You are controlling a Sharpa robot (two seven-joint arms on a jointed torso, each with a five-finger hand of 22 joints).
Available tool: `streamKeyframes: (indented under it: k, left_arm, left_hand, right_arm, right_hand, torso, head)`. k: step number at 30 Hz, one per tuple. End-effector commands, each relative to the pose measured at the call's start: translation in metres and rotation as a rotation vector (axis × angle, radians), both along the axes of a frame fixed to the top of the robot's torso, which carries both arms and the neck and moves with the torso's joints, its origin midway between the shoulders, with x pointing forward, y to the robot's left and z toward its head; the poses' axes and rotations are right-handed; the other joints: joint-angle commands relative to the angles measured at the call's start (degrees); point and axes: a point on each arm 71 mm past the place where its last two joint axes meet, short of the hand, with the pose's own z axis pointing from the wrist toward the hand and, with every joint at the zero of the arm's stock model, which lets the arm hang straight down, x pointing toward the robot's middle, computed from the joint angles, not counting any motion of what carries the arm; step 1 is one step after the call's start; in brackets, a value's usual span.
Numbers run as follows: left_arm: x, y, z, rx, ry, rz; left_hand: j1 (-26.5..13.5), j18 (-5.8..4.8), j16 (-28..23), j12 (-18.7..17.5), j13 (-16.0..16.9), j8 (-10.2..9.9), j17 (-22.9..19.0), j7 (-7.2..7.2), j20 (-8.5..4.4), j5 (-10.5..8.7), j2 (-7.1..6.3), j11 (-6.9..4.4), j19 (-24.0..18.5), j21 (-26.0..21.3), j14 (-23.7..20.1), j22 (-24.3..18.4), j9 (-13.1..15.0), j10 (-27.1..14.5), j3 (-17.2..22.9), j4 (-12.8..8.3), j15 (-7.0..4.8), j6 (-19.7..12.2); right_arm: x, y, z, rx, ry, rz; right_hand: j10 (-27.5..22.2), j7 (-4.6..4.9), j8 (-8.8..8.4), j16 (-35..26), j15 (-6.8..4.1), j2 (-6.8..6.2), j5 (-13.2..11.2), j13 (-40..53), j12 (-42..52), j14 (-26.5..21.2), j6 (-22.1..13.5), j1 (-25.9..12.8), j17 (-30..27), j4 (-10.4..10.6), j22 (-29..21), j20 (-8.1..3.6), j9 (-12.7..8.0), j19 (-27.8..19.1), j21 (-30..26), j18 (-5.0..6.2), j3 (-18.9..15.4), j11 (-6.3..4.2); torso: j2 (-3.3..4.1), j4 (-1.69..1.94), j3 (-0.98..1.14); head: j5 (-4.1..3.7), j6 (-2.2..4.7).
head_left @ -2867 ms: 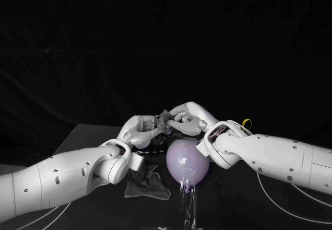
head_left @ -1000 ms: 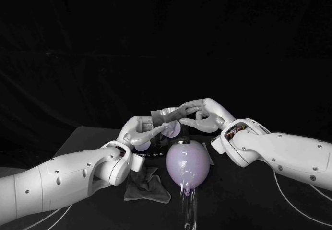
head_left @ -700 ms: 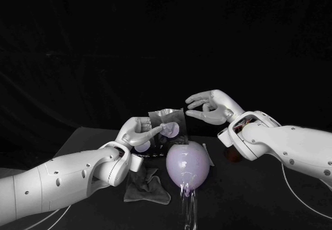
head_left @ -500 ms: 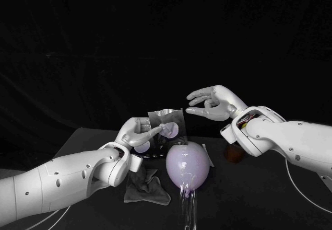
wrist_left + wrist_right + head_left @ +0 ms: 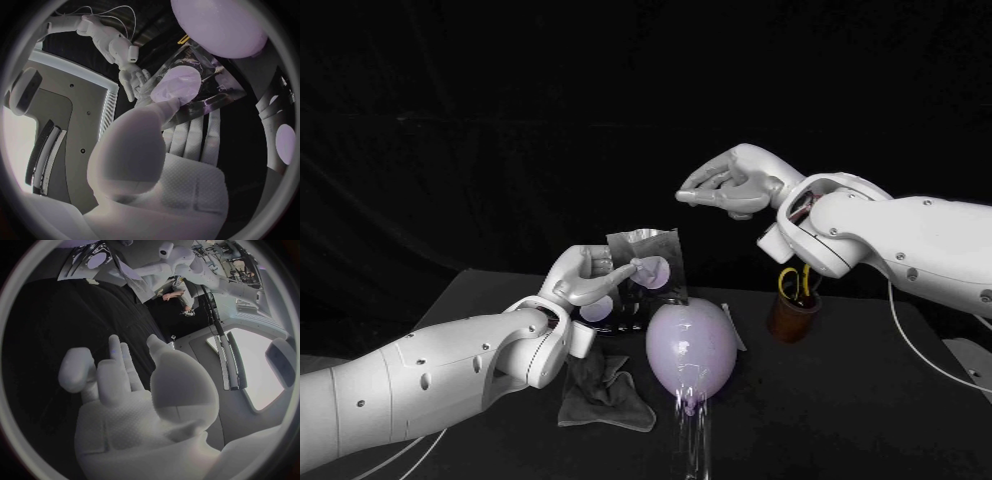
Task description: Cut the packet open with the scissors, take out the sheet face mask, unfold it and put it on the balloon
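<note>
- Head view: the left hand point(image 5: 596, 275) is pinching one packet point(image 5: 651, 252) between thumb and fingers and holding it upright in the air, just above and behind the one balloon point(image 5: 689, 340).
- The packet is showing a shiny face with one pale round patch (any lettering on it is too small to read).
- The right hand point(image 5: 730, 185) is hanging high and well apart from the packet, fingers loosely bent with a gap to the thumb, gripping nothing.
- The balloon is sitting on a clear stem point(image 5: 692, 430) near the front of the black table point(image 5: 877, 400).
- One pair of scissors point(image 5: 799, 280) with yellow handles is standing in one brown cup point(image 5: 790, 318) to the right of the balloon, under the right arm.
- One crumpled grey cloth point(image 5: 606, 392) is lying on the table beside the balloon, partly under the left arm.
- Left wrist view: the left hand point(image 5: 156, 150) is pressing its thumb onto the packet point(image 5: 206, 95), with the other fingers lying behind it; the balloon point(image 5: 219, 22) is just beyond, and the right hand point(image 5: 133, 82) is showing farther off.
- Right wrist view: the right hand point(image 5: 125, 410) is showing its fingers spread and its palm bare, with the packet point(image 5: 90, 260) far beyond the fingertips.
</note>
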Motion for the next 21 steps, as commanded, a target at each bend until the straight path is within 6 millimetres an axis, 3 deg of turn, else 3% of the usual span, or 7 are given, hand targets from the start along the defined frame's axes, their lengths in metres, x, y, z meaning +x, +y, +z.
streamKeyframes:
  k: [1, 5, 12, 21]
  left_arm:
    - [0.002, -0.002, 0.007, 0.011, -0.041, -0.005]
    - [0.004, -0.004, 0.011, 0.018, -0.053, -0.008]
    - [0.006, -0.006, 0.013, 0.024, -0.059, -0.011]
    - [0.008, -0.007, 0.014, 0.026, -0.058, -0.013]
  left_hand:
    - [0.02, 1.13, 0.23, 0.09, 0.09, 0.23, 0.05, 0.18, 0.03, 0.34, 0.48, 0.11, 0.23, 0.33, 0.25, 0.07, 6.37, 0.47, 0.23, -0.07, -0.12, -0.16]
    - [0.02, 1.14, 0.24, 0.09, 0.09, 0.24, 0.06, 0.19, 0.03, 0.33, 0.48, 0.11, 0.24, 0.35, 0.24, 0.08, 6.40, 0.47, 0.24, -0.08, -0.11, -0.17]
    - [0.02, 1.14, 0.24, 0.09, 0.09, 0.24, 0.06, 0.19, 0.03, 0.33, 0.48, 0.11, 0.24, 0.35, 0.24, 0.08, 6.40, 0.47, 0.24, -0.08, -0.11, -0.17]
    - [0.02, 1.14, 0.24, 0.09, 0.09, 0.24, 0.06, 0.19, 0.03, 0.33, 0.48, 0.11, 0.24, 0.35, 0.24, 0.08, 6.40, 0.47, 0.24, -0.08, -0.11, -0.17]
  right_arm:
    - [0.005, 0.014, -0.008, -0.162, 0.124, 0.046]
    - [0.011, 0.033, -0.008, -0.264, 0.159, 0.068]
    - [0.013, 0.059, -0.011, -0.384, 0.173, 0.087]
    - [0.011, 0.071, -0.013, -0.453, 0.164, 0.095]
  right_hand:
    - [1.28, -0.34, 0.35, 0.60, -0.47, 0.43, 0.69, 0.19, 0.05, 1.03, 1.13, 0.61, 1.64, 0.70, 7.27, -0.45, -0.15, 1.30, 2.07, -1.04, 0.02, -0.48]
    - [1.83, -0.52, 0.35, 0.72, -0.67, 0.94, 0.77, 0.25, -0.28, 1.42, 1.60, 0.32, 2.17, 1.79, 7.62, -0.69, -0.33, 1.73, 2.77, -1.19, -0.16, -0.66]
    - [1.96, -0.55, 0.24, 0.75, -0.74, 0.33, 0.65, 0.23, -0.72, 1.64, 1.74, 0.39, 2.40, 2.18, 7.86, -0.81, -0.51, 2.02, 3.23, -1.29, -0.68, -0.69]
    - [2.21, -0.60, 0.09, 0.62, -0.78, -0.12, 0.52, 0.21, -1.33, 1.74, 1.96, 1.67, 2.29, 1.98, 8.05, -0.88, -0.77, 2.16, 3.46, -1.35, -0.76, -0.73]
  torso:
    - [0.00, 0.05, 0.00]
    - [0.04, 0.07, -0.09]
    - [0.09, -0.04, -0.04]
    - [0.00, -0.06, -0.02]
  head:
    - [-0.02, 0.10]
    - [-0.13, 0.29]
    - [-0.12, 0.34]
    - [-0.30, 0.41]
